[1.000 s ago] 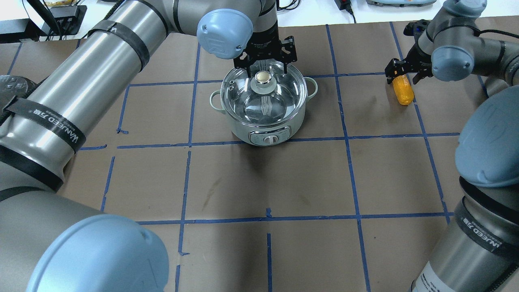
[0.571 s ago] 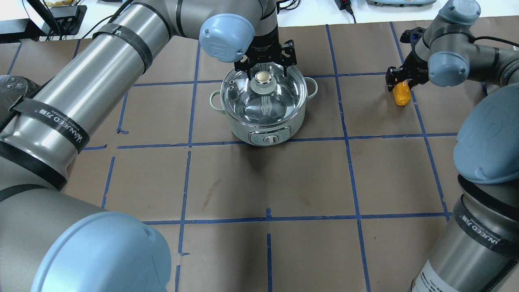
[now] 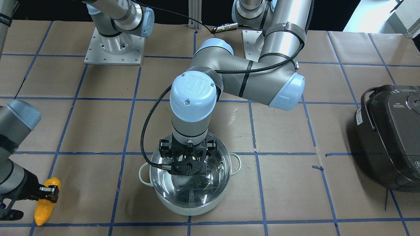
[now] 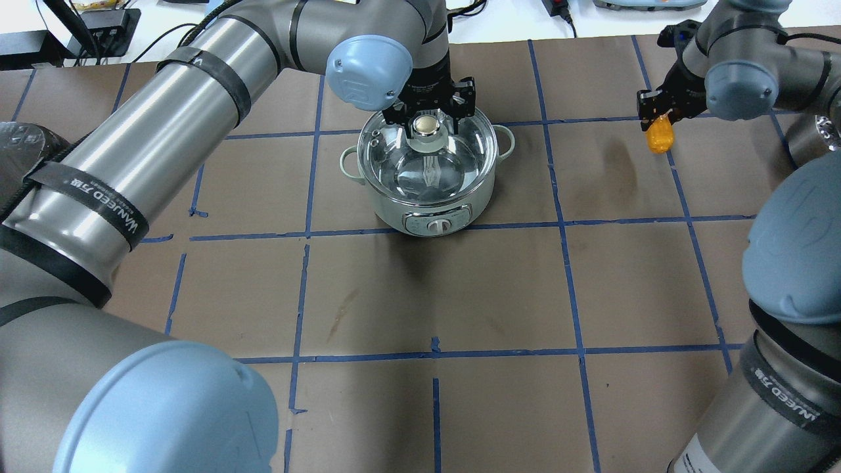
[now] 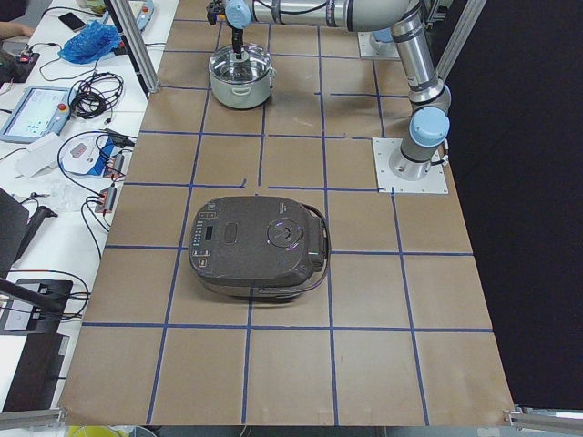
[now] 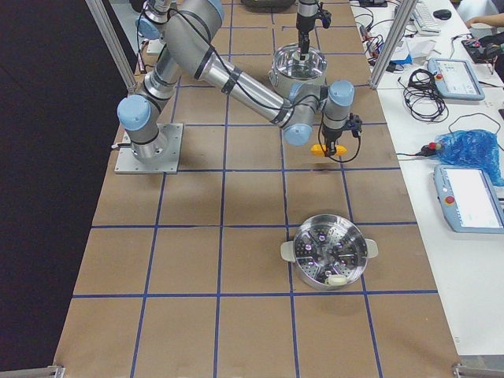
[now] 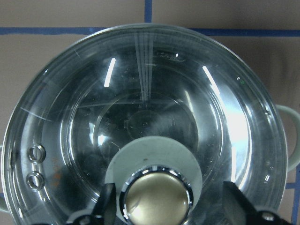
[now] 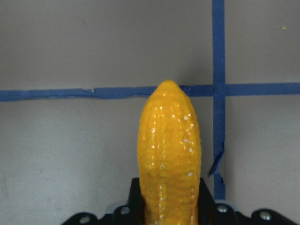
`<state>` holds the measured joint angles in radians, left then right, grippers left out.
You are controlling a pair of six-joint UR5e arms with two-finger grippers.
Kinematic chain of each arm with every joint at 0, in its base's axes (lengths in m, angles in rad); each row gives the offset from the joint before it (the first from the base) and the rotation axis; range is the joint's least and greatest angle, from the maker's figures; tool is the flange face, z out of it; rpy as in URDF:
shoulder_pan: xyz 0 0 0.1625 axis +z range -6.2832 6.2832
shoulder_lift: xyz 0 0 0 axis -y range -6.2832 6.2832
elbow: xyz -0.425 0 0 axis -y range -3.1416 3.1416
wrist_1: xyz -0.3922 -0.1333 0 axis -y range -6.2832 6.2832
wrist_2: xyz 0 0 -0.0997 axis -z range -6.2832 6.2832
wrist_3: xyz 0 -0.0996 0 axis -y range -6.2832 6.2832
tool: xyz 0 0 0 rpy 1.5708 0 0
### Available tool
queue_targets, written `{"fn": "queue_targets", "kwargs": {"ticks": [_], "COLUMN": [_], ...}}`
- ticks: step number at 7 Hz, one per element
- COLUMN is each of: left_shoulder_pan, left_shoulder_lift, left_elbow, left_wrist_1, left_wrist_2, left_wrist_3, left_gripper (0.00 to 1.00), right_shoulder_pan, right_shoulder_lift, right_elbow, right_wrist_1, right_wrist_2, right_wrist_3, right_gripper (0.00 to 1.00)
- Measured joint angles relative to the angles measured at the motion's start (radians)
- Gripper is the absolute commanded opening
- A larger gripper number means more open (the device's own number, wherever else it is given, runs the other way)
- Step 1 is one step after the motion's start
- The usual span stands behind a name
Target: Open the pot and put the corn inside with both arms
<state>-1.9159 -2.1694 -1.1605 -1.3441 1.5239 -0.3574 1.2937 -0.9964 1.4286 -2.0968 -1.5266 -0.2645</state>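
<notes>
- Two things matter: the pot (image 4: 427, 177) stands on the counter (image 4: 460, 295) at upper centre of the overhead view with its glass lid (image 4: 394, 164) still on. The corn (image 4: 659, 136) hangs at upper right, well apart from it.
- The lid looks stiff, smooth and breakable, and the glass is probably slippery. The knob (image 7: 156, 200) at its centre is the sensible hold.
- The corn is likely light, rigid plastic with bumps that give grip, so a pinch across its thick end suits it.
- The left arm reaches over the pot, wrist vertical. The left end effector (image 4: 427, 119) is spread, one finger on either side of the knob.
- The right end effector (image 4: 658, 117) points down and pinches the corn's thick end, with the corn roughly level.
</notes>
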Motion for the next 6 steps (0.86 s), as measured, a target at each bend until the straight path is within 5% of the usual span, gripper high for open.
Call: {"fn": "queue_targets", "kwargs": {"ticks": [3, 6], "left_shoulder_pan": [0.002, 0.047], "left_shoulder_lift": [0.008, 0.105], "left_elbow": [0.011, 0.032], "left_wrist_1": [-0.001, -0.058], "left_wrist_2": [0.009, 0.05], "left_wrist_3": [-0.001, 0.022], "left_gripper": [0.15, 0.15], "right_shoulder_pan": [0.116, 0.302], "right_shoulder_lift": [-0.177, -0.211], "right_elbow": [-0.067, -0.073], "right_wrist_1": [0.256, 0.277], "right_wrist_2": [-0.004, -0.003], "right_wrist_3": [0.115, 0.275], "right_gripper": [0.1, 0.09]}}
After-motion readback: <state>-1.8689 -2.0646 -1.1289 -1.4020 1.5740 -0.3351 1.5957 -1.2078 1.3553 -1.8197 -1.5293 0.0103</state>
